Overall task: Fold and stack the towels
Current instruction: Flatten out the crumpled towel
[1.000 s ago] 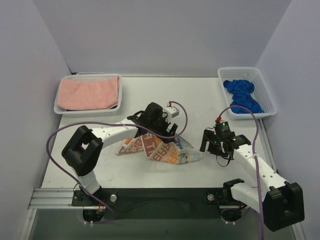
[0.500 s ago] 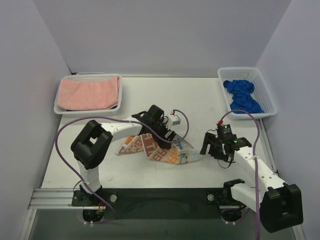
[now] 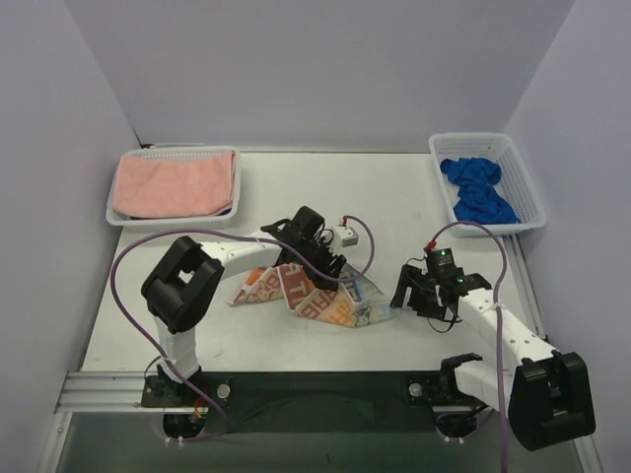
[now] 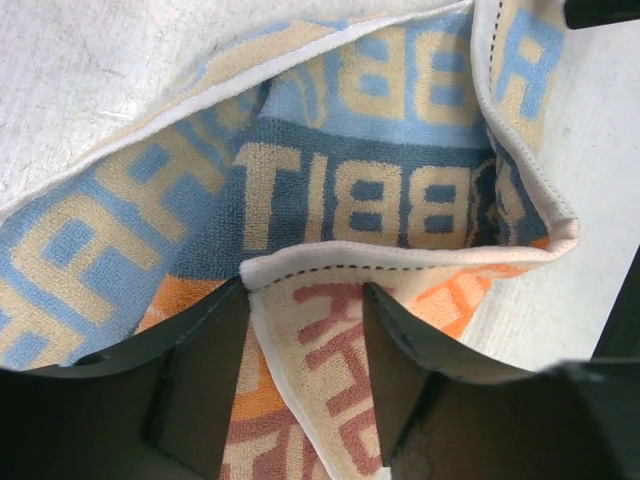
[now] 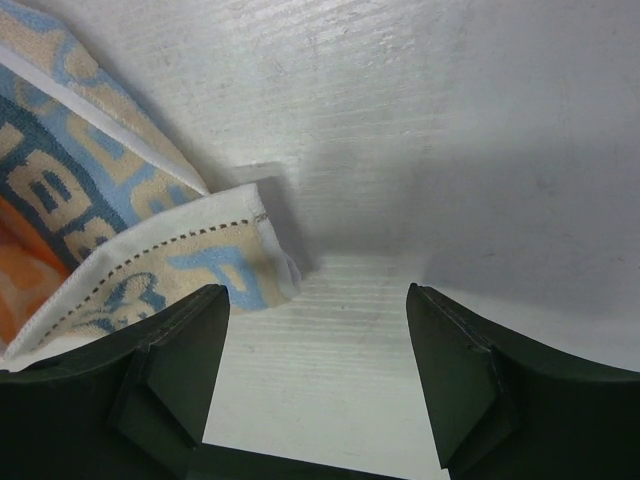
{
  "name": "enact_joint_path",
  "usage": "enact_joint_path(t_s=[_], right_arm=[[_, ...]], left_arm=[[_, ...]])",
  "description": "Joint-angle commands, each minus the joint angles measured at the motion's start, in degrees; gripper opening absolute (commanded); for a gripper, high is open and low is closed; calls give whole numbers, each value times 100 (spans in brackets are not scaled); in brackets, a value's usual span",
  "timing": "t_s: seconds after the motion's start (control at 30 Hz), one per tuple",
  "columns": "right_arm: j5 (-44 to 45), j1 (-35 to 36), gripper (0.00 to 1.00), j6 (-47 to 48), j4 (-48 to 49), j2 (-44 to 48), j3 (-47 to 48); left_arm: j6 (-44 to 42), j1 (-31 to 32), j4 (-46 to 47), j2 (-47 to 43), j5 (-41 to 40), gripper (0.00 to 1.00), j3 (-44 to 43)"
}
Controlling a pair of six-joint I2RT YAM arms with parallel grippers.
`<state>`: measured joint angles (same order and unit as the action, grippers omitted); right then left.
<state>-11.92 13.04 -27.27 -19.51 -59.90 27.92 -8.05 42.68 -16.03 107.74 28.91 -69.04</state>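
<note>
The white table (image 3: 394,197) carries a crumpled RABBIT towel (image 3: 315,296) near its front middle. Far back and left of that towel stands one white mesh basket (image 3: 177,221); far back and right of it stands another (image 3: 465,136).

You have 3 views. The top external camera sits high above and behind the rig. It looks forward and down from far enough back to take in the whole surface (image 3: 414,197), both hands and the RABBIT towel (image 3: 315,296).

The left wrist camera rides on the left hand (image 4: 300,370) and looks out between its fingers (image 4: 190,390). It is so close that the towel nearly fills the frame, with slivers of surface at the top left and right.

The right wrist camera looks past the right hand (image 5: 315,370), close over bare surface, and catches one towel corner at the left of its frame.

All 3 views share that towel. Whether the 2 wrist views overlap, you cannot tell.
</note>
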Motion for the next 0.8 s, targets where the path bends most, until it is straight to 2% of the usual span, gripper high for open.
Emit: enact_joint_path(t_s=[0.0,0.07,0.2,0.5,0.67,0.73,0.77], right_arm=[[-152,-56,72,-77,271,-241,-33],[-214,-82,72,-112,368,-373,-50],[-328,-100,71,-174,588,-531,-76],[-469,-109,68,-191,1036,-760,-155],[-592,-117,62,-86,1212,-909,-208],[-714,-117,59,-51,1282,-936,-226],[-776,-117,58,-33,1300,-945,-226]], left_arm=[[32,21,276,-122,370,58,-163],[49,30,294,-148,405,51,-137],[94,21,320,-219,502,47,-84],[50,21,294,-307,634,43,118],[41,13,285,-350,616,19,171],[49,13,285,-421,599,12,206],[76,4,276,-447,599,5,206]])
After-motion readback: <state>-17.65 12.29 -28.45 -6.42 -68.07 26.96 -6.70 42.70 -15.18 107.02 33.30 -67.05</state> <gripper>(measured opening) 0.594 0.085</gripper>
